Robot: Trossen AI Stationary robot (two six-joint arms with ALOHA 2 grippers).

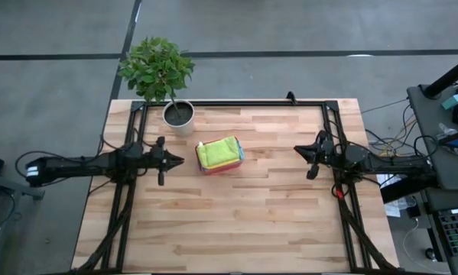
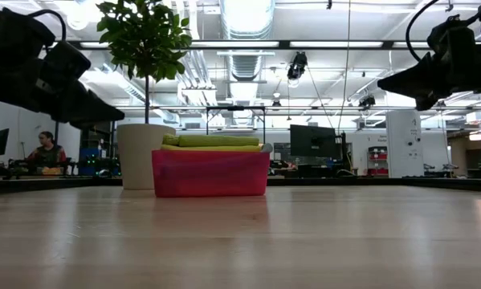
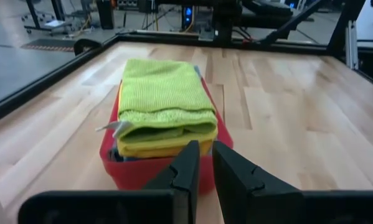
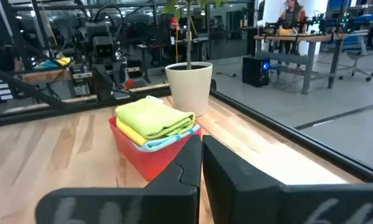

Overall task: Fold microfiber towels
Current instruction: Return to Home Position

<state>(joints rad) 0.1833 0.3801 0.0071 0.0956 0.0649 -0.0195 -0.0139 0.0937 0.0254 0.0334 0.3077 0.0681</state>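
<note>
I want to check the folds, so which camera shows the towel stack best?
The left wrist view: the towels show largest there, lime green on top, yellow under it, in the pink tray. The right wrist view adds a teal-blue edge, farther off. The high view shows only the top, small. The low view shows just the edges above the tray wall.

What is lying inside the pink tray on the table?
The pink tray holds folded towels: lime green towel on top, yellow and light blue edges below. Anything deeper is covered.
</note>
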